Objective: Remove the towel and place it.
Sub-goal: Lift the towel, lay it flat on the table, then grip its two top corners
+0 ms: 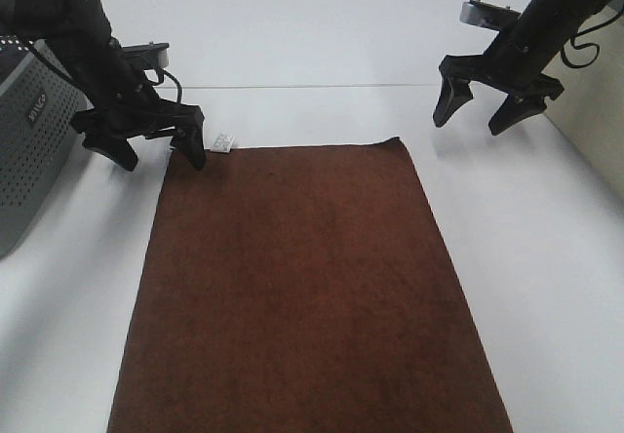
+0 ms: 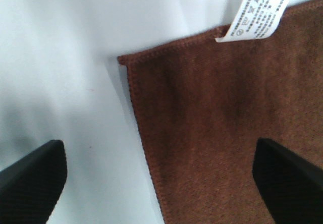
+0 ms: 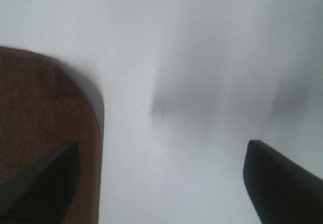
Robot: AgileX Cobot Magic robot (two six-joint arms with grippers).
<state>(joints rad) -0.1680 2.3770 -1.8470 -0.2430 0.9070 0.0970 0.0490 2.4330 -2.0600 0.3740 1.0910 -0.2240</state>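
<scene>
Towel [image 1: 302, 287] is lying flat on the white table [image 1: 546, 257], its far edge running between both claws. Left claw [image 1: 161, 157] is straddling the far-left corner, spread wide, gripping nothing. Right claw [image 1: 471, 121] is hanging by the far-right corner, also spread wide and empty. Cloth is showing dark brown and smooth, with a white tag [image 1: 224, 141] sticking out at the far edge.

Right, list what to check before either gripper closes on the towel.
1. Left gripper open: ok.
2. Left gripper astride the towel corner by the tag: ok, one finger over cloth, one over table.
3. Right gripper open: ok.
4. Right gripper astride the other far corner: not ok, it hangs mostly over table beside it.
5. Towel flat, nothing on it: ok.
6. Left gripper low enough to pinch the cloth: cannot tell.
</scene>
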